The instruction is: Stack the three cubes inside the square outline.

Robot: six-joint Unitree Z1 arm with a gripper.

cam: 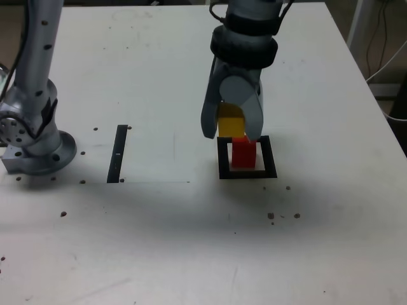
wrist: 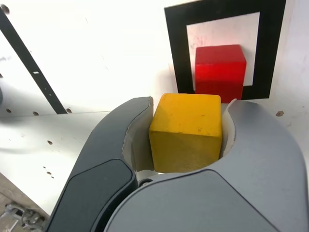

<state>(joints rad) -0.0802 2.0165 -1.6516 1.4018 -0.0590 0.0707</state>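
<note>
gripper (cam: 231, 129) clamped on the yellow cube (wrist: 186, 131), jaws pressed against two opposite faces, cube hanging clear of the table (cam: 331, 241). no lettering, no brand, no label readable anywhere. yellow cube plain, matte, faintly speckled with dark flecks on top. just below and behind it in the exterior view, red cube (cam: 242, 153) resting inside the square outline (cam: 247, 173), on its white centre, glossy and solid-coloured. thick black frame lying flat on the table. narrow black strip (cam: 117, 154) well apart toward the exterior view's left, near the arm's base (cam: 38, 152). green cube nowhere in view.
</note>
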